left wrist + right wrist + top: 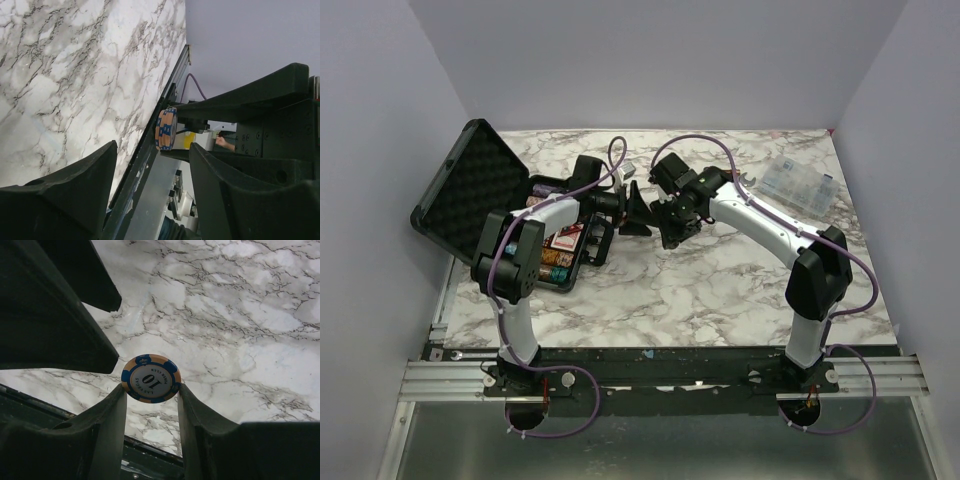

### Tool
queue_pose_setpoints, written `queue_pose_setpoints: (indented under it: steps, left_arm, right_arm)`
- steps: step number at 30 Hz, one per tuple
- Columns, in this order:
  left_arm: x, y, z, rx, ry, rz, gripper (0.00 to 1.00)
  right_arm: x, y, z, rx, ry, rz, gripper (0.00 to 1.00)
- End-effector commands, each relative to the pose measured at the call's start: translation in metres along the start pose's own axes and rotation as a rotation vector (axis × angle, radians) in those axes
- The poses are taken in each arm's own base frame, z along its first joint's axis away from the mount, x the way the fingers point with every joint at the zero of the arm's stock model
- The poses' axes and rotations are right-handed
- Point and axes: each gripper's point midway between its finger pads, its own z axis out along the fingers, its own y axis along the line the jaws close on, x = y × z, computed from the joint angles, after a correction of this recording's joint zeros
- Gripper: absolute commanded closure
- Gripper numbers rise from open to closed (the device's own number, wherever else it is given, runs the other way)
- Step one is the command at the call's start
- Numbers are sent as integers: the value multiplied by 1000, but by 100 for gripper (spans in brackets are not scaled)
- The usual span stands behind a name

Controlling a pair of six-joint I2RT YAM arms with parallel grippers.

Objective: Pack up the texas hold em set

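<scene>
The black briefcase (460, 195) lies open at the left, foam lid tilted back, its base (560, 250) holding rows of coloured chips and a red card deck. My right gripper (151, 388) is shut on a small stack of orange-and-blue poker chips (151, 377), the top one marked 10, held above the marble table. The same stack (166, 129) shows edge-on in the left wrist view. My left gripper (152, 150) is open and empty, its jaws wide apart, facing the chips. In the top view the left gripper (636, 212) and the right gripper (670, 222) meet just right of the case.
A clear plastic compartment box (802, 182) sits at the back right of the marble table (720, 290). The metal rail (660, 375) runs along the table's near edge. White walls enclose three sides.
</scene>
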Motion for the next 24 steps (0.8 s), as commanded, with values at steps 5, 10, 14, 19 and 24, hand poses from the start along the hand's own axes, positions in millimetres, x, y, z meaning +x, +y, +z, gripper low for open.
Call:
queue_pose_setpoints:
  steps: [5, 10, 14, 19, 24]
  left_arm:
    - [-5, -8, 8, 91, 55, 29, 42]
    - [1, -7, 16, 121, 106, 29, 43]
    - [5, -6, 19, 158, 137, 41, 46]
    - [12, -9, 23, 202, 173, 52, 48]
    - [20, -24, 24, 287, 203, 71, 48]
  right_arm:
    - [-5, 11, -11, -71, -25, -26, 99]
    - [-7, 12, -11, -74, -29, -33, 99]
    - [-7, 11, -11, -72, -31, -36, 99]
    - [-7, 10, -12, -64, -35, -37, 99]
    - [-6, 8, -11, -56, -34, -38, 99]
